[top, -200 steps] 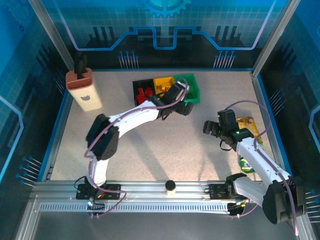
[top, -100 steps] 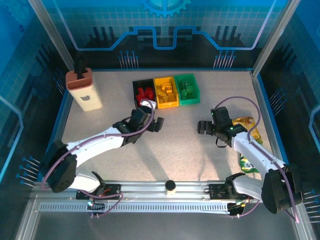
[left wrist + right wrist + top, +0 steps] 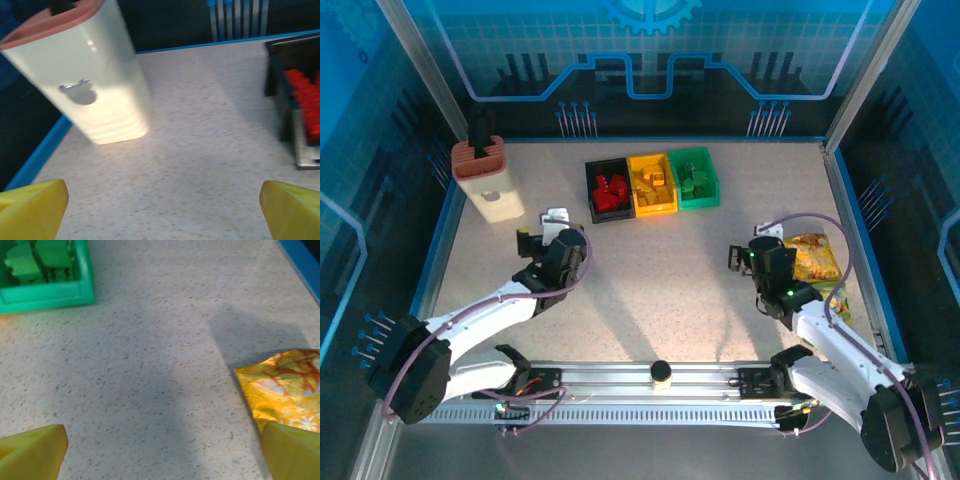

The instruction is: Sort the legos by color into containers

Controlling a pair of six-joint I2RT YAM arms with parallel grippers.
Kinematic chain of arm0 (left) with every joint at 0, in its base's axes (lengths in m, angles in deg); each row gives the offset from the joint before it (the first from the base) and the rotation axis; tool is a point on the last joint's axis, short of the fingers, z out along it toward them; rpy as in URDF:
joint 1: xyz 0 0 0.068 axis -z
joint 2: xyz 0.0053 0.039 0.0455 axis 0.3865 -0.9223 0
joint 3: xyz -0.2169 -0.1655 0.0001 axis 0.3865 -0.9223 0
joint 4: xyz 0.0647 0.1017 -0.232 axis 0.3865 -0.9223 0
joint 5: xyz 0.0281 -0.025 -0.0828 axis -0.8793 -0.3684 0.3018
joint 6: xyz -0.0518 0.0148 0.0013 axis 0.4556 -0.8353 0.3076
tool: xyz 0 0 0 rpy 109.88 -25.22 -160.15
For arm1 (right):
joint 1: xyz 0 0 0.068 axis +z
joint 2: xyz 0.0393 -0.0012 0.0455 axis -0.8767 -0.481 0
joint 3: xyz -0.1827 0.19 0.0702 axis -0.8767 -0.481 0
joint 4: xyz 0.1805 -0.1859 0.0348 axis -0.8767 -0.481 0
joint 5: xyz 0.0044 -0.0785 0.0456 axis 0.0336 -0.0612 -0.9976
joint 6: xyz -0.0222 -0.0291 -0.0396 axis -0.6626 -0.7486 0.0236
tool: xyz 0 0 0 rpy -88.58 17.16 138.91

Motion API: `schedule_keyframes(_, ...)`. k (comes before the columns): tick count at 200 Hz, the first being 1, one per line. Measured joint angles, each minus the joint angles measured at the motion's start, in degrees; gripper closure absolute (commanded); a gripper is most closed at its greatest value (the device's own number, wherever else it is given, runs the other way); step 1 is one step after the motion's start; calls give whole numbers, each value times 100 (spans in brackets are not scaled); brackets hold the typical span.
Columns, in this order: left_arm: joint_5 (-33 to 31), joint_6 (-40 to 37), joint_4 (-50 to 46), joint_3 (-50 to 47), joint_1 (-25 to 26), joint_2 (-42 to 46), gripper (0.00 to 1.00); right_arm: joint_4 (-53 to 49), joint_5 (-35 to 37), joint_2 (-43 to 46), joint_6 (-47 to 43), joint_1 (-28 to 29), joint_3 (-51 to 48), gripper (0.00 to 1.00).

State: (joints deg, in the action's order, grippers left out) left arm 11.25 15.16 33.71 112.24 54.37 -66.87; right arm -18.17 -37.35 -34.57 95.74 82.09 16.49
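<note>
Legos (image 3: 610, 188) sorted by color into three bins

Red bricks sat in the black bin (image 3: 589, 192), yellow in the yellow bin (image 3: 656, 211) and green in the green bin (image 3: 700, 203), far across the bench (image 3: 650, 290). The left fingers (image 3: 30, 205) and right fingers (image 3: 30, 450) were spread wide, holding nothing. The bricks looked light, rigid and slick, so a pinch across flat side walls would probably hold best.

1. Table (image 3: 650, 290): pale speckled surface, bounded by a raised blue rim (image 3: 640, 140) on the far and side edges.
2. Back wall (image 3: 650, 50): translucent blue panel printed with a grid, circuit lines and a gear emblem. The side panels (image 3: 360, 200) are alike.
3. Frame: slanted aluminium posts (image 3: 418, 70) at the far corners and a slotted aluminium rail (image 3: 610, 392) along the near edge.
4. Light: overhead, with soft shadows on the table.
</note>
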Motion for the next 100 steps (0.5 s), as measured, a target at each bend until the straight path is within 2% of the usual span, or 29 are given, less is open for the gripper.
schedule_keyframes(24,-289,-164,463,-334,-50,26,1,382,-55,562,-433,-94,-328,0)
schedule_keyframes(58,-376,-155,951,-1117,-273,260,1,1222,-48,1244,-1222,-98,-1102,0)
schedule_keyframes(83,-367,37,955,-1338,-396,354,1,1574,-44,1235,-1434,-151,-1635,0)
schedule_keyframes(100,-315,-26,1493,-1530,-411,426,1,1827,-44,999,-1502,-262,-1711,0)
